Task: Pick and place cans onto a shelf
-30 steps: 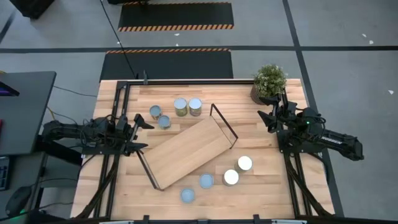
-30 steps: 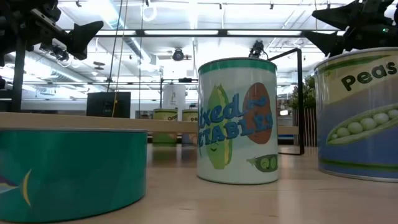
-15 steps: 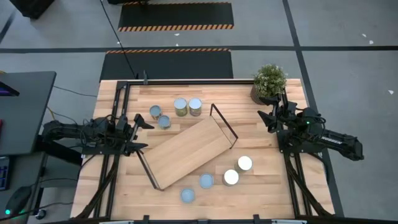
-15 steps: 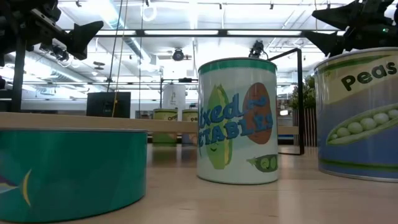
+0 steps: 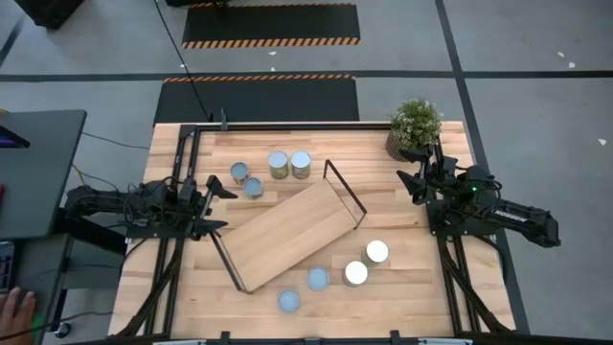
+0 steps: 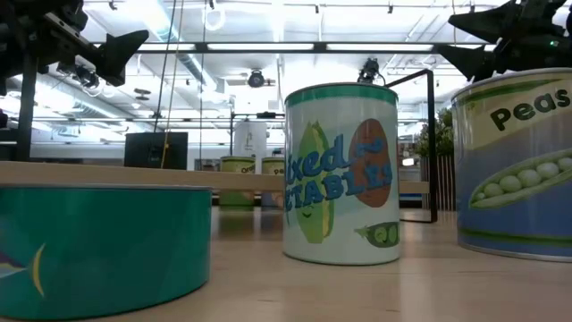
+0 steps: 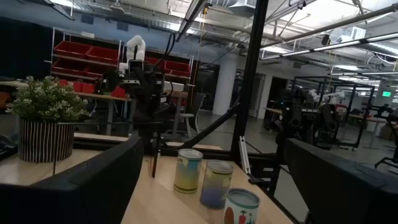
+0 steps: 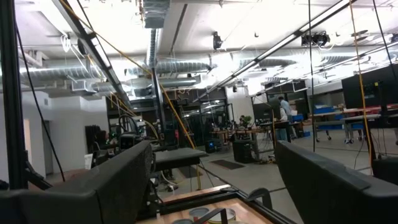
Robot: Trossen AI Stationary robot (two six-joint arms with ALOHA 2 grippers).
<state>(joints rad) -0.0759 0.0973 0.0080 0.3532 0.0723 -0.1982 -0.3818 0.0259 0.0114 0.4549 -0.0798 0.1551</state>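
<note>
Lying slanted across the middle of the slatted wooden tabletop [image 5: 402, 278], the long light-wood shelf with thin black wire end frames [image 5: 290, 232] carries nothing on its board. Eight small metal cans stand around it on the table. Behind its far side stand two olive-labelled silvery-topped cans [image 5: 289, 165] side by side, and near them to the left two pale bluish-topped cans [image 5: 245, 179]. In front of the shelf are two white-topped cans [image 5: 366, 263] and two more bluish-topped cans [image 5: 303, 290].

The left gripper [image 5: 218, 204] hangs above the table's left edge, just beside the shelf's near-left end, with its fingers spread wide. The right gripper [image 5: 415, 185] is at the right edge, also wide, beside a potted green plant in a striped pot [image 5: 415, 126]. A person's hand [image 5: 13, 309] shows at the bottom left, off the table.
</note>
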